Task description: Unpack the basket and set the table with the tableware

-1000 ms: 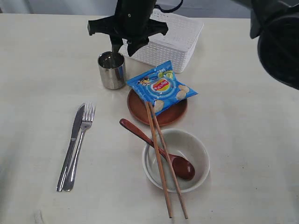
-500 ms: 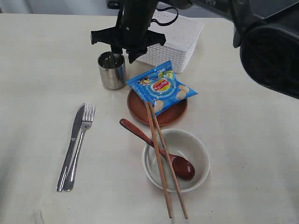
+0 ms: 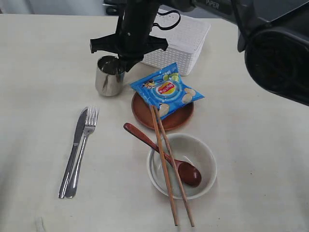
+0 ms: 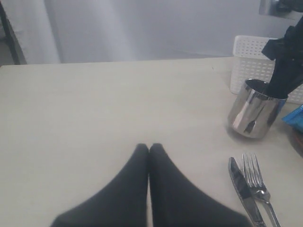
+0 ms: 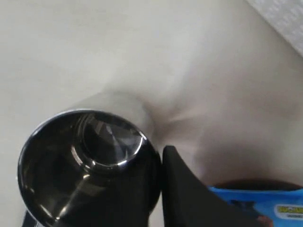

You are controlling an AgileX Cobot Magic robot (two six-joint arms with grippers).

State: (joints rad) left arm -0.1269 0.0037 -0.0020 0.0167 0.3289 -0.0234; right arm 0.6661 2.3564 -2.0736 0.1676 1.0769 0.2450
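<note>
The steel cup [image 3: 108, 79] leans a little on the table [image 3: 43, 72], left of the white basket [image 3: 186, 38]. My right gripper [image 3: 120, 65] is shut on its rim, one finger inside and one finger [image 5: 184, 189] outside the wall [image 5: 85, 161]. Knife [image 3: 72, 150] and fork [image 3: 84, 140] lie side by side at the front left. The reddish plate [image 3: 178, 118] sits behind the off-white bowl [image 3: 205, 159], which holds the dark spoon [image 3: 145, 137]. The chopsticks [image 3: 166, 164] cross plate and bowl. My left gripper [image 4: 149, 147] is shut and empty over bare table, well short of the cup [image 4: 253, 113].
A blue chip bag [image 3: 166, 91] lies on the plate, close to the cup and my right gripper. The right arm's dark body fills the upper right corner of the exterior view. Bare table stretches along the left side.
My right gripper has closed on the cup's rim. The cup has shifted a little to the left and now leans. The rest of the tableware has not moved.
</note>
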